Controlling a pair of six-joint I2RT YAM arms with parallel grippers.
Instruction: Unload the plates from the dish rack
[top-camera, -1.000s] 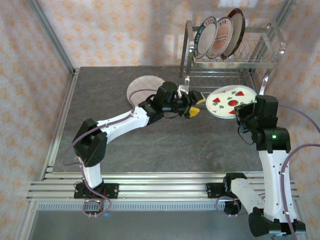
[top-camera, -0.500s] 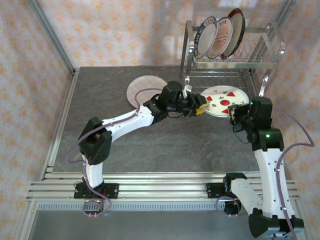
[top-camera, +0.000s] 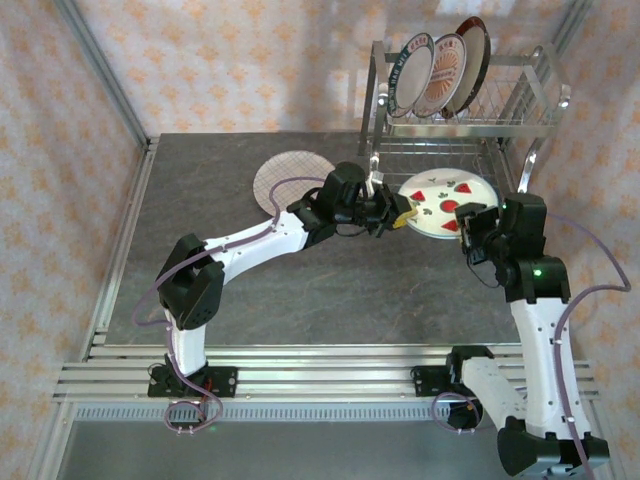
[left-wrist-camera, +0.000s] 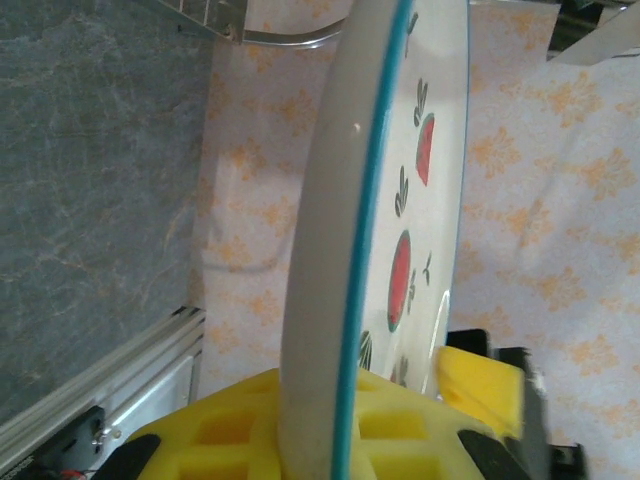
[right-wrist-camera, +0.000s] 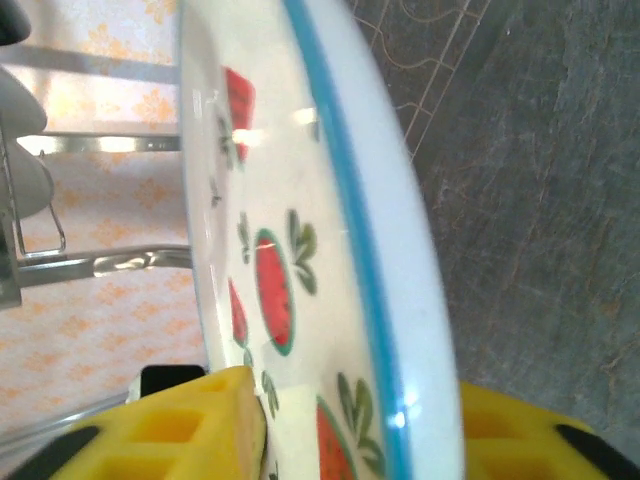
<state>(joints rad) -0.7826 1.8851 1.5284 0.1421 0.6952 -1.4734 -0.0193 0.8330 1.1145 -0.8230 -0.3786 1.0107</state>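
Since a second ago the left hand (top-camera: 403, 215) has closed on the red-marked plate's left rim, and the plate has shifted a little toward the rack. That plate, white with a teal edge, red wedge marks and small dark leaves, now lies nearly flat between the two hands, just in front of the lower shelf of the dish rack (top-camera: 510, 125). From the left wrist its rim sits wedged between the yellow pads (left-wrist-camera: 230, 430), one against the underside and one against the painted face, so the left hand is clamped on it. The right hand (top-camera: 470, 222) is at the opposite, right rim; from its own wrist a yellow pad (right-wrist-camera: 200, 420) lies on each side of the plate, yet I cannot tell whether they press on it or stand just clear. Three more plates stand on edge in the slots of the rack's upper shelf: a dark-banded one (top-camera: 410, 70), an orange-centred one (top-camera: 440, 75) and a dark-rimmed one (top-camera: 472, 60), leaning side by side. Left of the held plate, behind the left arm, a pale plaid plate (top-camera: 285, 180) lies flat on the grey stone desk (top-camera: 300, 290), well apart from the rack.
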